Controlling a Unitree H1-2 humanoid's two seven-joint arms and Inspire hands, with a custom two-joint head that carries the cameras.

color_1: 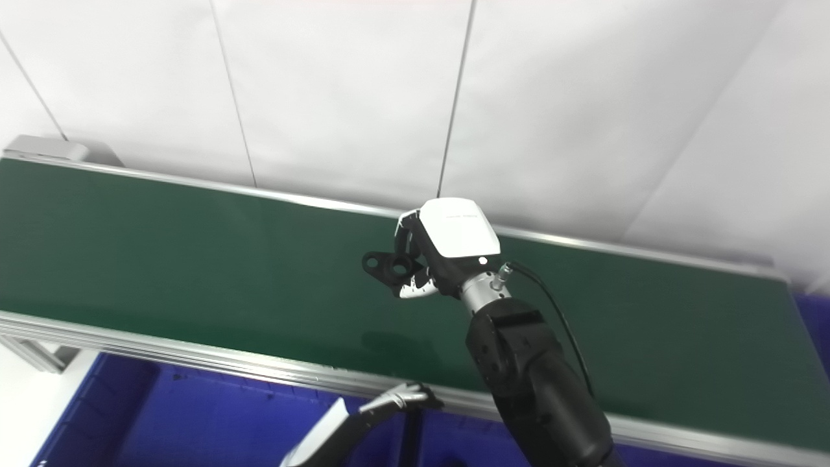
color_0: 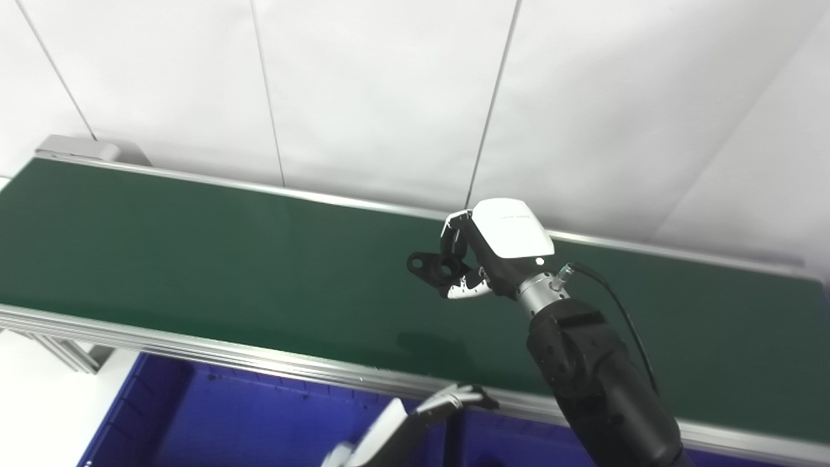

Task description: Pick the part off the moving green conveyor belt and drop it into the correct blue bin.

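Note:
My right hand (color_0: 493, 250) hangs above the middle of the green conveyor belt (color_0: 194, 259), shut on a black part (color_0: 433, 266) with round holes; the part sticks out to the left of the fingers, clear of the belt, with its shadow below on the green surface. The same hand (color_1: 444, 250) and part (color_1: 388, 266) show in the right eye view. My left hand (color_0: 447, 401) sits low at the belt's near rail, over the blue bin (color_0: 194, 415); only its fingertips and forearm show, and its grip is unclear.
The belt's metal near rail (color_0: 194, 347) runs across the front. A second blue bin (color_1: 814, 324) shows at the right end of the belt. A white panelled wall stands behind the belt.

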